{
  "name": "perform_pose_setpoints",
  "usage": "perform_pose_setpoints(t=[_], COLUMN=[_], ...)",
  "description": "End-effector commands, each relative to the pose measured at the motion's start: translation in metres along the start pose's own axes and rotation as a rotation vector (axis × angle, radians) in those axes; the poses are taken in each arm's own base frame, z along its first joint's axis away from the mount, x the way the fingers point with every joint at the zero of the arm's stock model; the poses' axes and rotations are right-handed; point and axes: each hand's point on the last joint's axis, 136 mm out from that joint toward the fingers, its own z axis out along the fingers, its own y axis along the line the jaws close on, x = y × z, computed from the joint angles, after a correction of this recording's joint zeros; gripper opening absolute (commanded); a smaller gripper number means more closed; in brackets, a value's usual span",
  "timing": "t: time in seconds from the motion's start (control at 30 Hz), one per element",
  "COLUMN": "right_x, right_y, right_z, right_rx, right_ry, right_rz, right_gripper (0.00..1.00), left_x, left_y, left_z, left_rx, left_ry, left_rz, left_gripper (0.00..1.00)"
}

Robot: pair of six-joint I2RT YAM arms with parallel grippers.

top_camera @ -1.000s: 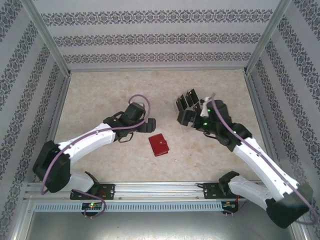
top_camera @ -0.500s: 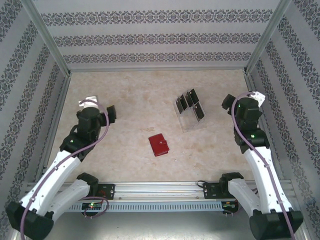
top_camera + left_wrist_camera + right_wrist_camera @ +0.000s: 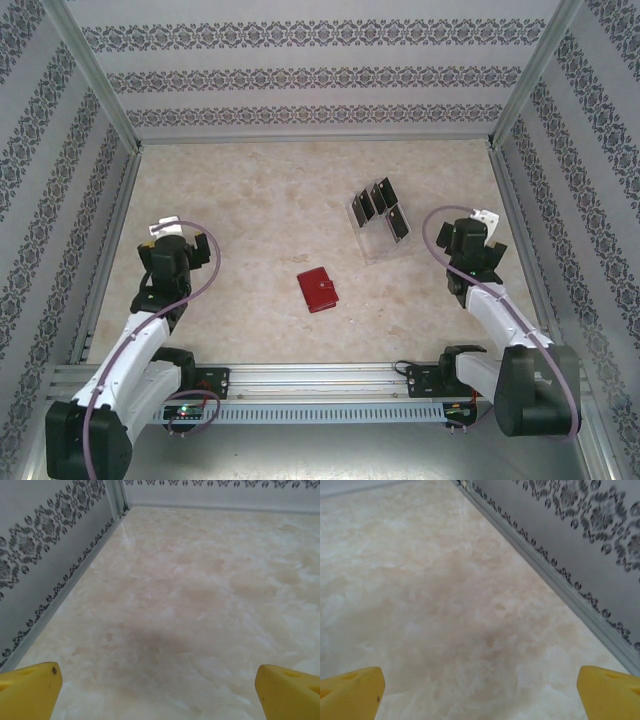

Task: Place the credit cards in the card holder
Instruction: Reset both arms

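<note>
The red card holder (image 3: 318, 290) lies shut on the marble table, near its middle. Several black credit cards (image 3: 381, 196) stand upright in a pale clear tray (image 3: 376, 242) behind and to the right of it. My left gripper (image 3: 170, 240) is folded back at the left side, far from the card holder. Its yellow fingertips (image 3: 30, 690) stand wide apart, so the left gripper (image 3: 160, 695) is open over bare table. My right gripper (image 3: 468, 234) is at the right side, a short way right of the tray. In its wrist view the right gripper (image 3: 480, 695) is open, with nothing between the fingertips (image 3: 352, 690).
Patterned walls with metal rails close in the table: the left wall (image 3: 45, 555) runs close beside my left gripper and the right wall (image 3: 580, 545) close beside my right. An aluminium rail (image 3: 320, 380) carries the arm bases at the near edge.
Both arms have drawn back from the middle to the sides. The left gripper left the spot beside the card holder and the right gripper left the cards' tray; wallet and cards stayed put.
</note>
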Motion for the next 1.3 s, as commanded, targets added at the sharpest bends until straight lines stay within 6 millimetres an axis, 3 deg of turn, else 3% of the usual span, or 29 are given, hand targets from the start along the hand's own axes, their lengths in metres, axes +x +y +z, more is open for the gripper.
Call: perform_pose_setpoints(t=[0.0,0.13,0.37,0.47,0.6,0.63,0.83,1.27], right_x=[-0.014,-0.006,-0.017,-0.021,-0.015,-0.002,-0.010,-0.010], right_y=[0.010,0.023,0.066,0.080,0.080,0.086,0.087,0.090], right_z=[0.001,0.005,0.005,0.004,0.013,0.016,0.037,0.036], right_rx=[-0.048,-0.093,-0.242,-0.287,-0.320,-0.347,-0.347,-0.337], right_ry=[-0.134,-0.144,-0.228,-0.263,-0.351,-0.297,-0.207,-0.222], right_rz=[0.049,0.018,-0.075,-0.143,-0.098,-0.141,-0.105,-0.127], right_gripper=[0.98,0.98,0.98,0.98,0.98,0.98,0.98,0.98], left_x=[-0.024,-0.017,0.001,-0.002,0.010,0.015,0.018,0.018], left_y=[-0.009,-0.027,-0.046,-0.057,-0.070,-0.073,-0.070,-0.070], left_z=[0.010,0.032,0.061,0.071,0.087,0.090,0.102,0.103], left_rx=[0.041,0.089,0.135,0.168,0.223,0.238,0.254,0.264], left_ry=[-0.127,-0.141,-0.164,-0.170,-0.149,-0.143,-0.107,-0.097], left_rz=[-0.033,-0.025,-0.003,0.037,0.065,0.070,0.041,0.035], left_gripper=[1.00,1.00,1.00,1.00,1.00,1.00,1.00,1.00])
